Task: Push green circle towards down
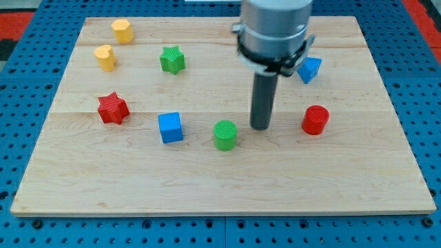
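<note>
The green circle (225, 135) is a short green cylinder near the middle of the wooden board (220, 186), slightly toward the view's bottom. My tip (260, 127) touches the board just to the right of the green circle and a little above it, with a small gap between them. The dark rod rises from the tip to the arm's grey metal body (274, 31) at the view's top.
A blue cube (170, 127) lies left of the green circle. A red star (113, 108), a green star (172, 60), a yellow heart (105, 57) and a yellow hexagon (122, 31) sit further left. A red cylinder (315, 120) and a blue block (309, 69) sit right.
</note>
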### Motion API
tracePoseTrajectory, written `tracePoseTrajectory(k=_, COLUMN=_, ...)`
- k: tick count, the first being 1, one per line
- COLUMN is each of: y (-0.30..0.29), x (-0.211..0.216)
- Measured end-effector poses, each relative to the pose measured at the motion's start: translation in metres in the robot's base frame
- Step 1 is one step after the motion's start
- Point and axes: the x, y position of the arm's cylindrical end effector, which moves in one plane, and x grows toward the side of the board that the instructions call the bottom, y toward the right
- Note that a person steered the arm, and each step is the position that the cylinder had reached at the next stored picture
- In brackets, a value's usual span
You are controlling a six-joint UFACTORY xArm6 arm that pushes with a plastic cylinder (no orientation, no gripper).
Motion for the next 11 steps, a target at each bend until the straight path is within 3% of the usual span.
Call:
tracePoseTrajectory(k=3, y=-0.081, x=0.052)
tracePoseTrajectory(k=5, y=-0.088, x=0.034)
tracePoseTrajectory(k=7, y=-0.113, x=0.068)
tracePoseTrajectory(k=11, y=-0.126, x=0.067)
